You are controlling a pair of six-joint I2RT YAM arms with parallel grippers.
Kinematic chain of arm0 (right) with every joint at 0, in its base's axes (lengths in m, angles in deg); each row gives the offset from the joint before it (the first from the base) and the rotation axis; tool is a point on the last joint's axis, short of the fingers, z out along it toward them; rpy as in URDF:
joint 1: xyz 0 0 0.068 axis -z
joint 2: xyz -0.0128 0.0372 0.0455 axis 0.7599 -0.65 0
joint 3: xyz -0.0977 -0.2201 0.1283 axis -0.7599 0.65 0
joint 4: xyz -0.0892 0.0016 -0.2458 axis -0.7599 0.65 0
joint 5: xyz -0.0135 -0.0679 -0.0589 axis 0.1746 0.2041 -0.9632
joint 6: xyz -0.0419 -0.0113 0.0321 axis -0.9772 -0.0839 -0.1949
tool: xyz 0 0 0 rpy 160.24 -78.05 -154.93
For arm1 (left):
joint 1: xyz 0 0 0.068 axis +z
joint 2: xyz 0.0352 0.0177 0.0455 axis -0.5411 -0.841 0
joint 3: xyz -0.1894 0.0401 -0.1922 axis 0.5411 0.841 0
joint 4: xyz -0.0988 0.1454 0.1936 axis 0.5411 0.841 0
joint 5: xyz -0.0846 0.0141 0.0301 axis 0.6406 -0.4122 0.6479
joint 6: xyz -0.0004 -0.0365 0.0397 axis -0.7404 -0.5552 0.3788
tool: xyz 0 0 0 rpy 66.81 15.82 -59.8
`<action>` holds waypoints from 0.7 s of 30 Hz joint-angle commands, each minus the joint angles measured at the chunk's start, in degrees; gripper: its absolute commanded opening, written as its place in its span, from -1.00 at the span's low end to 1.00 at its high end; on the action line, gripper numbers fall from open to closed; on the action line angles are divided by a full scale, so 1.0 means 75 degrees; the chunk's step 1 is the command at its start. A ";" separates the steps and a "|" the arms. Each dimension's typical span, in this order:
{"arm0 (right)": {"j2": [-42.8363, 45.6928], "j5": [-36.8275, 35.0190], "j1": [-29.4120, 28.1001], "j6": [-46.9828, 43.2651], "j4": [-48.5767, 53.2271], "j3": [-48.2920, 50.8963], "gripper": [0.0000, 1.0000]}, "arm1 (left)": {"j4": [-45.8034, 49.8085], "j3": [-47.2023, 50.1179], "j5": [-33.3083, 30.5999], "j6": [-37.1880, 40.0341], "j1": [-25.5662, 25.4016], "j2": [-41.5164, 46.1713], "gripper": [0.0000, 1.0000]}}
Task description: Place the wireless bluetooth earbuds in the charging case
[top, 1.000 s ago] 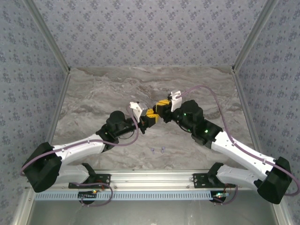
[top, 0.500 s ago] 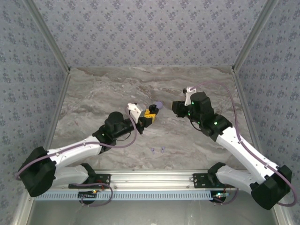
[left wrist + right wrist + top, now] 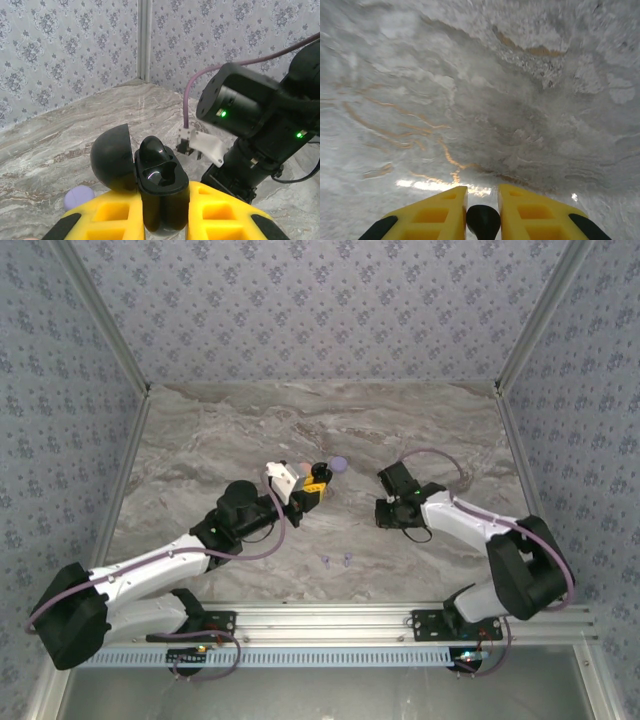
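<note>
One black case (image 3: 162,200): lid open, one earbud (image 3: 151,150) seated inside.
Left fingers (image 3: 112,215): clamped on black case.
Right fingers (image 3: 437,210): pinching second earbud (image 3: 483,222).

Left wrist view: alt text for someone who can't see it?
A glossy black plastic charging case, lid open, is clamped between the left end effector's yellow fingers, one black earbud seated inside. Behind stands the right arm, over a grey marble table.

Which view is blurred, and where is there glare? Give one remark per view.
Right wrist: the marble table is blurred, with a glare streak just ahead of the right gripper and its black earbud. Left wrist: sharp, with small highlights on the glossy black charging case. Top external: evenly lit, only soft shadows.
</note>
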 commanded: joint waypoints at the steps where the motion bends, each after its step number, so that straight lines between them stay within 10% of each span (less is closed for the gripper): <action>1: -0.0350 -0.0146 -0.0019 0.0158 -0.0029 -0.0061 -0.52 | -0.0029 0.0041 -0.0096 0.0132 0.0041 0.0166 -0.87; 21: -0.1786 -0.0425 -0.0445 -0.0318 0.1729 -0.1306 -0.40 | -0.0037 0.0134 -0.0119 0.0133 0.0057 0.0331 -0.87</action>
